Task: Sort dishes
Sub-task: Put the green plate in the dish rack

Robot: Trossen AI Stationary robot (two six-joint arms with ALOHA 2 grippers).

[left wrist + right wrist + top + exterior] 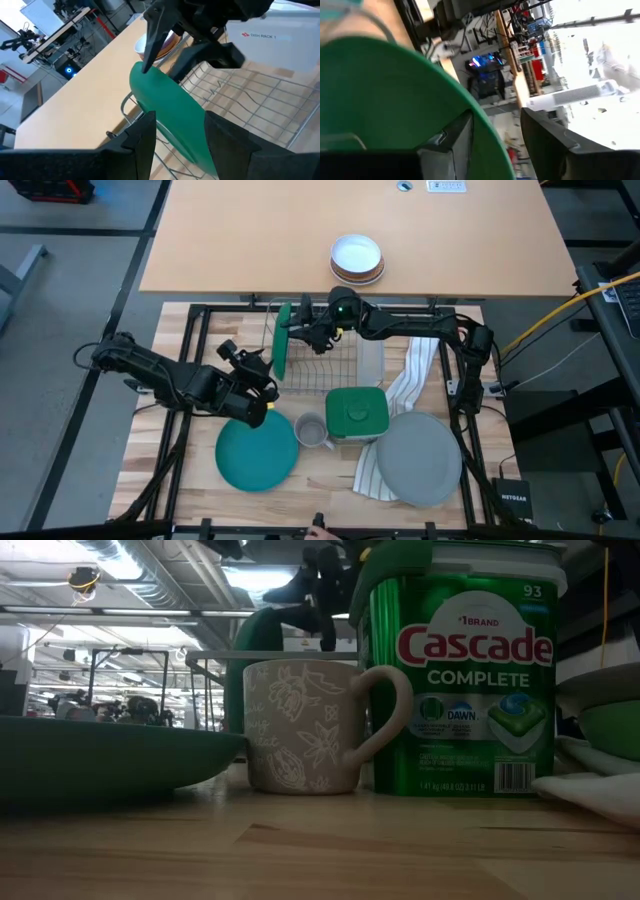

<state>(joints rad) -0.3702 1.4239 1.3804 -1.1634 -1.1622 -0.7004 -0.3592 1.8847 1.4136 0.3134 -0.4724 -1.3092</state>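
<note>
The dark green plate (283, 340) stands on edge at the left end of the wire dish rack (335, 365). My left gripper (268, 378) is open at the plate's near rim. My right gripper (305, 332) reaches over the rack from the right and is open. In the left wrist view its fingers (150, 45) stand at the plate's upper rim. The teal plate (258, 452) lies flat on the table at the near left. The grey plate (420, 458) lies on a striped towel at the near right. In the low view a light green rim (610, 725) shows under it. My left gripper stands open at the plate's near rim (180, 145), coming level from the table's left. The plate runs upright away from the fingers toward the far side. Its lower edge is hidden, so whether it rests in the rack does not show. My right gripper has one fingertip (146, 67) at the plate's upper rim (142, 75); I cannot tell whether it touches.
A small patterned mug (310, 430) and a green Cascade tub (356, 413) stand between the teal and grey plates. A white bowl stacked on brown and pale dishes sits on the far table. A striped towel (410, 380) lies right of the rack.
</note>
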